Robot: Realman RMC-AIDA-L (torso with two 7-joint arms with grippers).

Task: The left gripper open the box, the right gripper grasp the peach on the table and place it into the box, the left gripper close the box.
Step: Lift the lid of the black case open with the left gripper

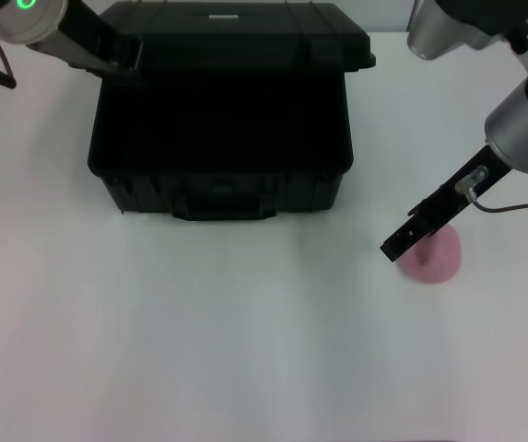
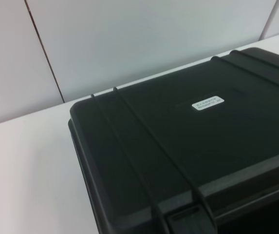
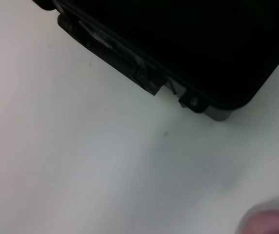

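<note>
black case held open, peach being reached

black plastic is seen raised at the back of the box (image 1: 219, 175), where the lid (image 1: 236, 37) is propped by the left gripper (image 1: 125, 53) at its left edge, seemingly so the dark interior is kept free for loading; whether those fingers are clenched cannot be told; further right, the right gripper (image 1: 402, 241) is lowered against the peach (image 1: 437, 258), its grip not discernible; the fruit, pale pink, matte and rounded, is left on the white table (image 1: 199, 341), well apart from the box.

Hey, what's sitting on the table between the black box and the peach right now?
Nothing: in the head view only bare white table separates the box from the peach. The right gripper reaches over the peach's box-facing side.
</note>
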